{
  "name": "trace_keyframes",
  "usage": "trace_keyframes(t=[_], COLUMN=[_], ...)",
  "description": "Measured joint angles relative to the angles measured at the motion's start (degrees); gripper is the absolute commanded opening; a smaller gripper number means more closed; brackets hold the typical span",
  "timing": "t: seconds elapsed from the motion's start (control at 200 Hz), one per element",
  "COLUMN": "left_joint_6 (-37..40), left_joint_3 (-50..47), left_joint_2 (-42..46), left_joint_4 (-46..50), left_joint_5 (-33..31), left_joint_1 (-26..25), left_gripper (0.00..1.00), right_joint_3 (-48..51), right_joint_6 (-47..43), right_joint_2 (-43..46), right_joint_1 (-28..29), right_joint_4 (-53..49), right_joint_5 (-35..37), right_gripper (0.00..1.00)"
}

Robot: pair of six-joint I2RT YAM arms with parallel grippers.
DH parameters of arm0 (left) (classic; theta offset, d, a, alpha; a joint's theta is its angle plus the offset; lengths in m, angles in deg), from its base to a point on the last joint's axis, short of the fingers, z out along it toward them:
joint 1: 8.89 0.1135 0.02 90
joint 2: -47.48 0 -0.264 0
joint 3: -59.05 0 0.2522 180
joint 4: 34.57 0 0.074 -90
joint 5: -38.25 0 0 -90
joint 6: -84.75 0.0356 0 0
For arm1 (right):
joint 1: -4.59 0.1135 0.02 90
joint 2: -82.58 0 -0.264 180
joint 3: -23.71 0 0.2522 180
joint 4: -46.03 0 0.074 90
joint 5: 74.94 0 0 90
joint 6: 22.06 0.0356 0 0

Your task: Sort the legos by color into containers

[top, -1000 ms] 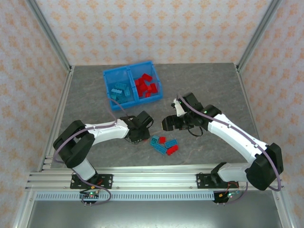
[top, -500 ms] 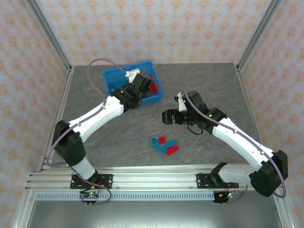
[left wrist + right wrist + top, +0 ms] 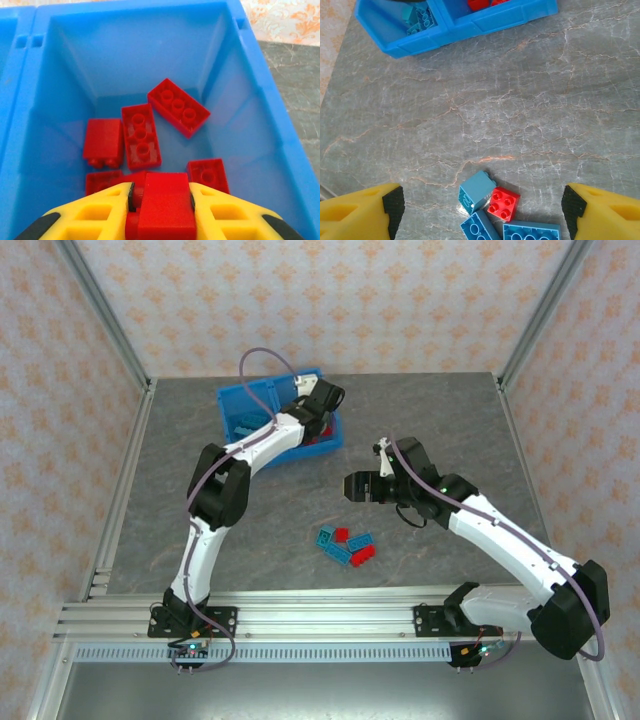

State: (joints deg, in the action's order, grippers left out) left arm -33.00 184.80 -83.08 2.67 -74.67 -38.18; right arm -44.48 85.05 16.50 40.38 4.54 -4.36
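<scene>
**L tool [image 3: 160, 189] clamped on red brick over bin**

L arm [image 3: 215, 490] stretched far fwd, elbow kinked mid-desk, wrist tipped down over right compartment [image 3: 125, 50] of bin [image 3: 232, 400]. Red brick [image 3: 165, 215] pinched betw. yellow fingers [image 3: 100, 210], just above red legos [image 3: 141, 135] on the floor there. R arm [image 3: 500, 535] bent, forearm reaching toward centre. R tool [image 3: 348, 486] spread wide, nothing held, above desk [image 3: 545, 100] near loose pile [image 3: 347, 545] of teal + red legos.

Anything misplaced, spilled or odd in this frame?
Nothing stands out. The right compartment holds only red legos, the left gripper holds another red brick over it, and a mixed pile lies on the table.
</scene>
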Motion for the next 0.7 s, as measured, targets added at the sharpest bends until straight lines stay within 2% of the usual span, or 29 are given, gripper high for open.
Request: trace_keyframes(t=[0.145, 0.44, 0.571, 0.701], left_joint_6=[1.60, 1.01, -0.55, -0.42], left_joint_3=[5.33, 7.50, -2.73, -16.31], left_joint_2=[-2.67, -1.77, 7.67, 25.83], left_joint_4=[0.55, 3.52, 3.93, 2.08], left_joint_5=[-0.09, 0.15, 2.40, 6.45], left_joint_1=[0.61, 0.55, 0.55, 0.48], left_gripper=[0.49, 0.49, 0.49, 0.48], right_joint_3=[0.02, 0.02, 0.02, 0.00], right_joint_6=[-0.63, -0.85, -0.81, -0.59], right_joint_2=[-0.07, -0.07, -0.35, -2.01], right_joint_1=[0.00, 0.00, 0.00, 0.00], right_joint_4=[0.42, 0.44, 0.39, 0.37], right_joint_5=[0.20, 0.22, 0.46, 0.35], right_gripper=[0.84, 0.84, 0.84, 0.84])
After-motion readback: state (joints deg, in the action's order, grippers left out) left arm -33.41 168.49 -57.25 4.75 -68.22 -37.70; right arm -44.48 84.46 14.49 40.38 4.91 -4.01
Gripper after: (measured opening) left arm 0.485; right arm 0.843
